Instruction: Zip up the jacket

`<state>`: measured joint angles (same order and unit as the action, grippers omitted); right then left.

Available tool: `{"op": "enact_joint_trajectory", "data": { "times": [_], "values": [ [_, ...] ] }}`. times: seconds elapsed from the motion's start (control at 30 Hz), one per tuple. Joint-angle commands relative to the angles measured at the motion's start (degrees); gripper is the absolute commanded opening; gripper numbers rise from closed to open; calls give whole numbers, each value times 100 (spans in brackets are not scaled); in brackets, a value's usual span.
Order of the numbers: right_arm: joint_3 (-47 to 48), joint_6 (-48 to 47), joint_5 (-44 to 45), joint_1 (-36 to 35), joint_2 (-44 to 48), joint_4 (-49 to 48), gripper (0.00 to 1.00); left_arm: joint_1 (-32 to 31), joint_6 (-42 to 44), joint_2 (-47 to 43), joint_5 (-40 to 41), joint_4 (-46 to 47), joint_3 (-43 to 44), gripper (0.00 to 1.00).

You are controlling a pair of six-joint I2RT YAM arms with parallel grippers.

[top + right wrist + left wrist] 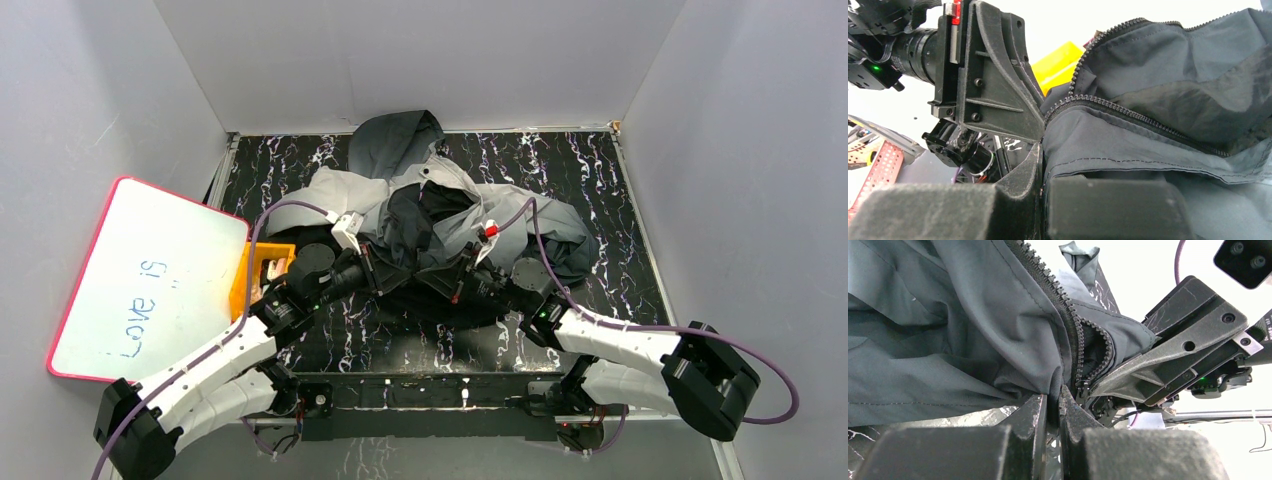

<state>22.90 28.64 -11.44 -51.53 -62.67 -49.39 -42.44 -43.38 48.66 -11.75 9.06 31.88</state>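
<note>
Jacket (pixel 400 195) folds hide its zipper (pixel 1075 340) from overhead.

Seen from above, the fingertips of the left hand (pixel 372 268) and right hand (pixel 462 276) are in view at the edge of the jacket; its zipper (pixel 1075 340) is too small to trace there. Both wrist views crop the jacket.

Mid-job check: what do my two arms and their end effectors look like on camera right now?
The left arm and right arm have white links between chunky black joints. A purple left-arm cable and a purple right-arm cable trail along them. The left end effector and right end effector are matte black angular plastic with flat, scuffed fingers.
</note>
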Motion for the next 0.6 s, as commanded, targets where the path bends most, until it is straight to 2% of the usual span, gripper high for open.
{"op": "enact_joint_trajectory", "data": {
  "times": [0.0,0.57],
  "values": [
    [478,173,589,20,214,131,0,-37,319,-91,-735,-202,104,0],
    [558,1928,964,20,476,1832,0,-38,298,-390,-1662,-442,-349,0]
  ]
}}
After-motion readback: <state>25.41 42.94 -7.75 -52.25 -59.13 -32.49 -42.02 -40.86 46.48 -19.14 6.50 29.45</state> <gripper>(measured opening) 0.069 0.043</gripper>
